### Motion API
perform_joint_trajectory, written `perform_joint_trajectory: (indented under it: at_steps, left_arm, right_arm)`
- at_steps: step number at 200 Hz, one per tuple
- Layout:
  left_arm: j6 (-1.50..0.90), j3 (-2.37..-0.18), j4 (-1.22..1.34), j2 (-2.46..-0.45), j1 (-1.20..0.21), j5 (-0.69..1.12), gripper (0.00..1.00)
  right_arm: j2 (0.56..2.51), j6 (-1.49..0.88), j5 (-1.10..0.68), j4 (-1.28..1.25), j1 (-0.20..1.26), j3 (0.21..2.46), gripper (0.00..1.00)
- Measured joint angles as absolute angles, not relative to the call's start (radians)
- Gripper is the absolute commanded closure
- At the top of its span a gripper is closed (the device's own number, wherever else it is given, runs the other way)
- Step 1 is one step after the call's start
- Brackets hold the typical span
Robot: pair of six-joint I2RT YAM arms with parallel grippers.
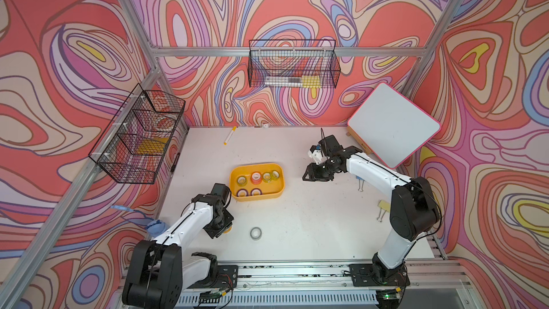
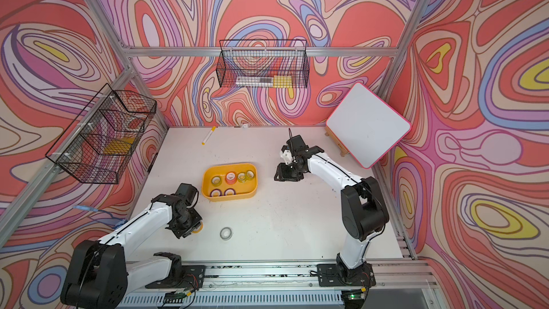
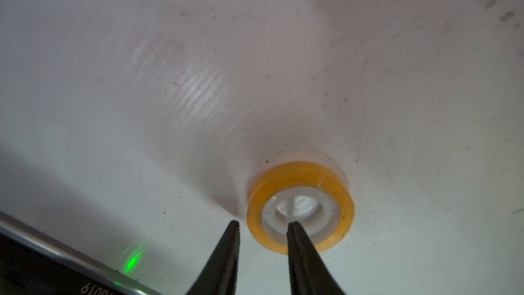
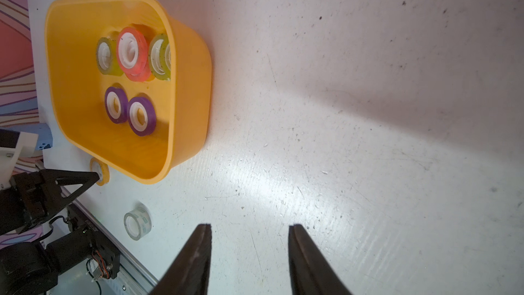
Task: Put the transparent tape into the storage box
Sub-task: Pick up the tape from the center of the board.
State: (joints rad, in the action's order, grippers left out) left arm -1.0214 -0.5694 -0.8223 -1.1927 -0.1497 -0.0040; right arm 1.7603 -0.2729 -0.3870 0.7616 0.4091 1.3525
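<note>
Two rolls of transparent tape lie on the white table outside the storage box. My left gripper (image 3: 264, 223) is open astride the wall of the yellow-tinted roll (image 3: 300, 208), one fingertip in its white core and the other just outside, a small gap still showing. That roll peeks out beside the gripper (image 1: 221, 230) in both top views (image 2: 199, 227). The colourless roll (image 1: 256, 233) lies flat to its right, untouched. The yellow-orange storage box (image 1: 255, 165) holds several coloured rolls. My right gripper (image 4: 249, 226) hangs open and empty over bare table, right of the box (image 1: 307, 173).
A white marker (image 1: 230, 135) lies near the back wall. A pink-edged whiteboard (image 1: 393, 124) leans at the back right. Black wire baskets hang on the left wall (image 1: 139, 135) and back wall (image 1: 294, 66). Binder clips (image 1: 361, 185) lie near the right arm.
</note>
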Motion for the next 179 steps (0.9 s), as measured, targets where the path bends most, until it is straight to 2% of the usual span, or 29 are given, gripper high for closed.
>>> perform_joint_trajectory:
  at_steps: [77,99,117,179]
  left_arm:
    - [-1.003,-0.556,-0.769,-1.22,-0.144,-0.006,0.67]
    - [-0.995,-0.556,-0.765,-1.221,-0.144,-0.006,0.75]
    - [-0.991,-0.556,-0.76,-1.221,-0.144,-0.009,0.85]
    - [-0.957,-0.555,-0.749,-1.214,-0.144,-0.022,0.88]
  right_arm:
    - [1.758,-0.27,-0.392,0.763,0.404,1.34,0.55]
    - [1.754,-0.27,-0.396,0.763,0.402,1.34,0.55]
    - [1.752,-0.271,-0.398,0.763,0.4,1.34,0.56]
    - [1.751,-0.271,-0.403,0.77,0.4,1.34,0.55]
